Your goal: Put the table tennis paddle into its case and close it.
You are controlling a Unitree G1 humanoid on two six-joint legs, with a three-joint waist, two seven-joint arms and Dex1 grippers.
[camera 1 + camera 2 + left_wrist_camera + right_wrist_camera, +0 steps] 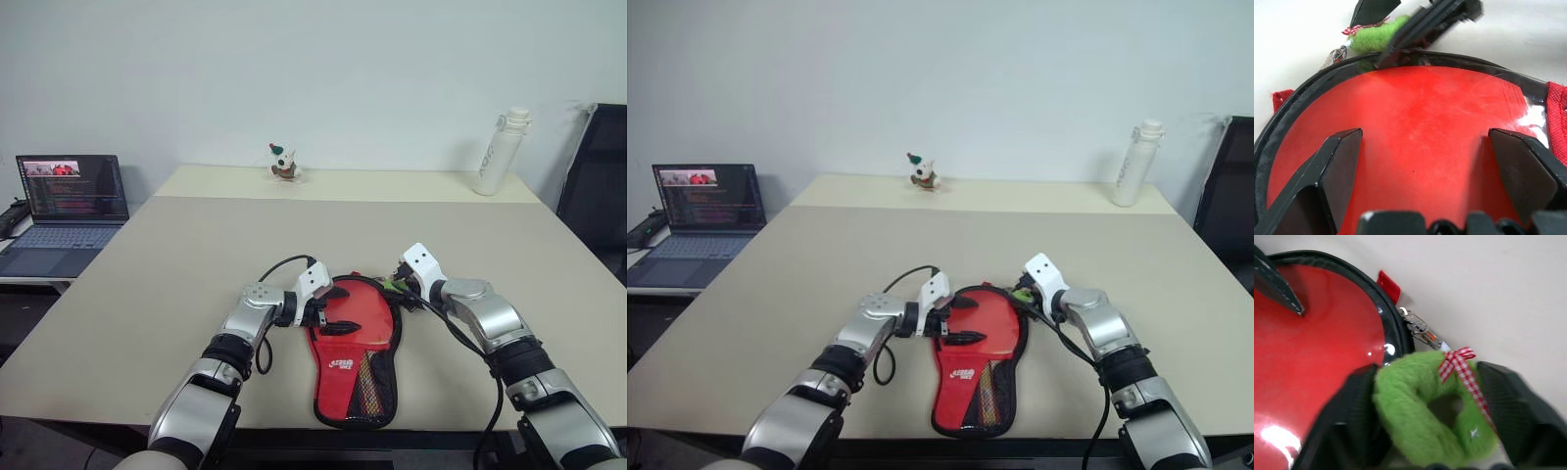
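Partly hidden: paddle [355,311] in case [345,392]; right pincer [1425,431] straddles green ring [1422,426]

1. The case [355,367] is a soft, paddle-shaped pouch lying flat on the table's near edge, round end away from the robot and narrow end toward it. Its upper side is red with a white logo and a black mesh pocket; a black zipper rim runs around it.
2. The table tennis paddle [1415,127] lies in the case's round end, its glossy red rubber face up inside the black rim. Its handle cannot be made out.
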